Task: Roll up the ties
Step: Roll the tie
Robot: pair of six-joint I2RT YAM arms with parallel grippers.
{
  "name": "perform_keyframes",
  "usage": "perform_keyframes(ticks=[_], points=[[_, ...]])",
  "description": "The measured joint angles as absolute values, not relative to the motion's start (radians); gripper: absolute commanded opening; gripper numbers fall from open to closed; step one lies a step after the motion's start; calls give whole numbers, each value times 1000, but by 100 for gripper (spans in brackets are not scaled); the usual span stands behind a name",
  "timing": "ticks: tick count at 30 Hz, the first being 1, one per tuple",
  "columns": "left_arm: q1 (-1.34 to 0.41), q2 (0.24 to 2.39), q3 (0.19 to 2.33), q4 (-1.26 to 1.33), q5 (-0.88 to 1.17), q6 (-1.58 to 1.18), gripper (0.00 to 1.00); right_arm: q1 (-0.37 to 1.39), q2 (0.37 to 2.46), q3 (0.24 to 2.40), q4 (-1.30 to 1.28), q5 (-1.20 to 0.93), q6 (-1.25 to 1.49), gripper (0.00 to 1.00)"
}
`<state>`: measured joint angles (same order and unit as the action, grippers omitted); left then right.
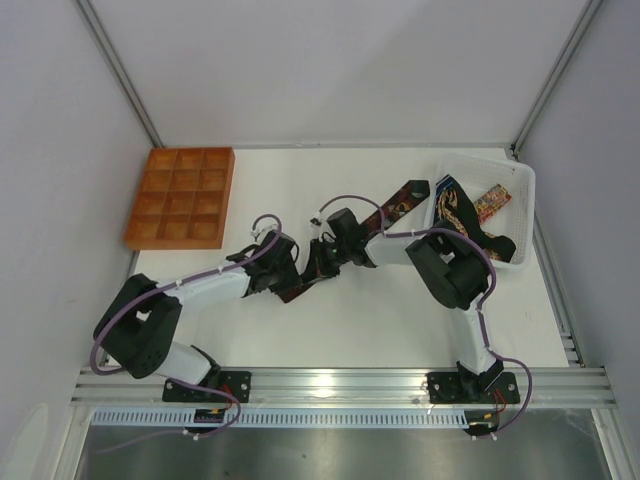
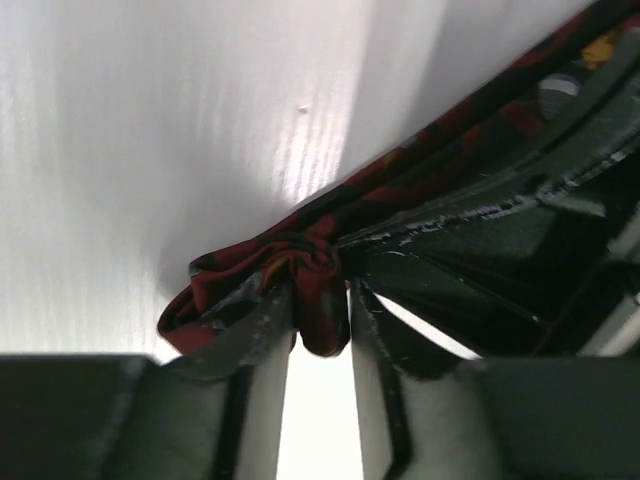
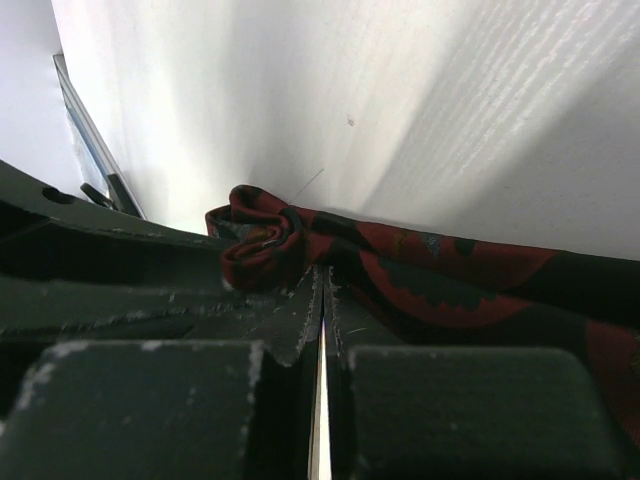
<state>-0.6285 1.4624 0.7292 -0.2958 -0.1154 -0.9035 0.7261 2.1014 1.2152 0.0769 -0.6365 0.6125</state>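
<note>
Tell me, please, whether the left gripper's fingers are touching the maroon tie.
Touching: in the left wrist view, the rolled end of the maroon tie sits between the left gripper's fingers, fabric pressed against both.

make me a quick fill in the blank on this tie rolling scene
1. The maroon tie stretches from the table's middle toward the white ____.
2. The orange tray sits at the table's far ____ corner.
3. The right gripper's fingers are pressed ____.
4. The tie's bunched end sits between the ____ gripper's fingers.

Answers: basket; left; shut; left
</note>
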Motion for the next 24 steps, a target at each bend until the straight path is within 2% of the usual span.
perform_keyframes(ticks=[1,4,6,15,24], points=[[-629,1454,715,-269,-112,-905,44,723,2101,1216,75,-636,612,0],[-630,1425,672,-198,-103,-908,53,710,2099,1222,49,-639,605,0],[-631,1410,651,-162,-99,-908,56,700,2099,1237,15,-645,590,0],[-633,1327,541,-31,-98,-908,63,617,2101,1364,-153,-728,507,0],[-633,1286,477,57,-90,-907,69,656,2168,1435,-167,-885,503,0]])
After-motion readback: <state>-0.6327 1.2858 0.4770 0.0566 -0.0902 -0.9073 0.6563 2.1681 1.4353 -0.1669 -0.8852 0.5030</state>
